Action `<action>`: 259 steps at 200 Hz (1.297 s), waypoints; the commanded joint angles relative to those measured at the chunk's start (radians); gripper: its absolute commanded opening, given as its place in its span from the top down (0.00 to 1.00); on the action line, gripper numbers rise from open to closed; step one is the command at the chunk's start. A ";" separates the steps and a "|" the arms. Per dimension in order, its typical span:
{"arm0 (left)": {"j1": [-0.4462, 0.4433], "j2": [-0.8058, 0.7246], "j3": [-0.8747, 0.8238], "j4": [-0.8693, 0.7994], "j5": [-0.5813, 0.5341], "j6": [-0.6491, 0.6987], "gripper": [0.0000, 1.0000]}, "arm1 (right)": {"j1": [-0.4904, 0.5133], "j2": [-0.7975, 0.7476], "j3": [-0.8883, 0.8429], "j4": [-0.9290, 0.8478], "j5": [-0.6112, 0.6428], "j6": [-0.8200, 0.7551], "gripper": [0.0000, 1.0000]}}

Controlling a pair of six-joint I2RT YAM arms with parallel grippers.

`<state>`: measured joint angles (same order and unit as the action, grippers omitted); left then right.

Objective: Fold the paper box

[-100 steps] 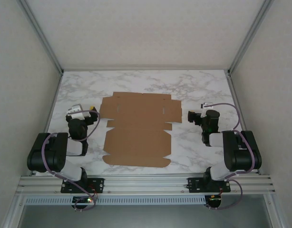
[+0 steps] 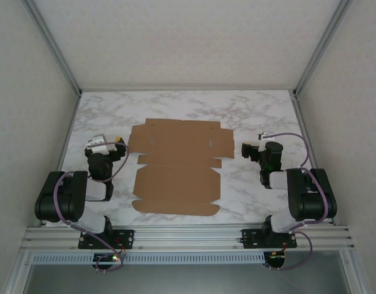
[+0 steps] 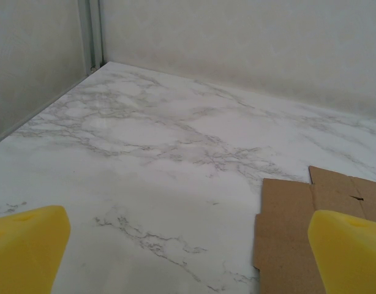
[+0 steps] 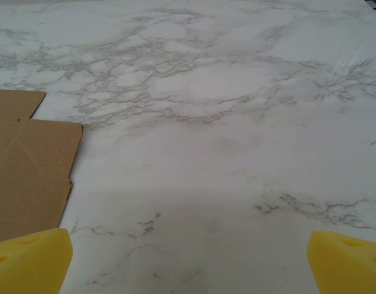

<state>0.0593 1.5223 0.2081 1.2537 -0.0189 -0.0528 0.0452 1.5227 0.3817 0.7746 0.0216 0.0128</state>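
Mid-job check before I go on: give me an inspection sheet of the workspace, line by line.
Surface: marble-pattern table.
Job's things: paper box lies flat and unfolded between the arms.
Clutter: nothing seen.
End effectors: left end effector open, close beside the box's left edge; right end effector open, off its right edge; both hold nothing.
Cables: purple cables loop along both arms, off the box.
Surroundings: white walls; aluminium rail at the near edge.

The white, grey-veined marble-patterned table [image 2: 255, 110] carries the paper box [image 2: 176, 168], a plain brown die-cut cardboard sheet with flaps, lying flat and unfolded between the left gripper [image 2: 119, 145] and the right gripper [image 2: 245, 149], near each.
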 commanded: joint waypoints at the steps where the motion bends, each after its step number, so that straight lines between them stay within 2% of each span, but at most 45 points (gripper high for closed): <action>1: -0.012 0.013 0.019 0.032 -0.016 0.004 0.01 | -0.009 0.016 0.024 0.028 -0.019 0.007 0.01; 97: -0.011 0.013 0.018 0.034 -0.016 0.002 0.01 | -0.007 0.014 0.019 0.034 -0.020 0.010 0.01; 108: -0.013 -0.001 0.023 0.016 -0.042 -0.007 0.01 | -0.004 0.010 0.020 0.035 -0.026 0.006 0.01; 117: -0.015 -0.070 0.059 -0.108 -0.077 -0.017 0.01 | 0.002 -0.036 0.041 -0.070 -0.032 -0.007 0.01; 130: -0.036 -0.190 0.140 -0.305 -0.139 -0.011 0.01 | 0.029 -0.150 0.163 -0.302 -0.015 -0.025 0.01; 148: -0.102 -0.331 0.264 -0.496 -0.181 0.050 0.01 | 0.080 -0.294 0.246 -0.405 -0.058 -0.007 0.01; 171: -0.229 -0.523 0.337 -0.579 -0.176 0.096 0.01 | 0.195 -0.435 0.398 -0.632 -0.102 0.029 0.01; 184: -0.275 -0.618 0.394 -0.686 -0.159 0.031 0.01 | 0.270 -0.499 0.494 -0.804 -0.074 0.068 0.01; 205: -0.286 -0.675 0.550 -1.029 -0.209 -0.192 0.00 | 0.334 -0.558 0.646 -1.083 0.109 0.202 0.01; 214: -0.286 -0.667 0.623 -1.206 -0.305 -0.338 0.01 | 0.334 -0.563 0.689 -1.168 0.214 0.319 0.01; 217: -0.286 -0.661 0.643 -1.260 -0.340 -0.381 0.00 | 0.334 -0.563 0.705 -1.239 0.256 0.400 0.01; 226: -0.281 -0.646 0.653 -1.327 -0.381 -0.428 0.00 | 0.314 -0.560 0.739 -1.402 0.398 0.606 0.01; 241: -0.268 -0.636 0.548 -1.266 -0.311 -0.522 0.00 | 0.243 -0.573 0.693 -1.381 0.271 0.612 0.01; 259: -0.268 -0.609 0.473 -1.214 -0.165 -0.576 0.00 | 0.234 -0.574 0.628 -1.337 0.124 0.636 0.01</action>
<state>-0.2146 0.8532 0.7906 0.2035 -0.2871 -0.4297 0.2985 0.9272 1.0916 -0.3866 0.2169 0.4721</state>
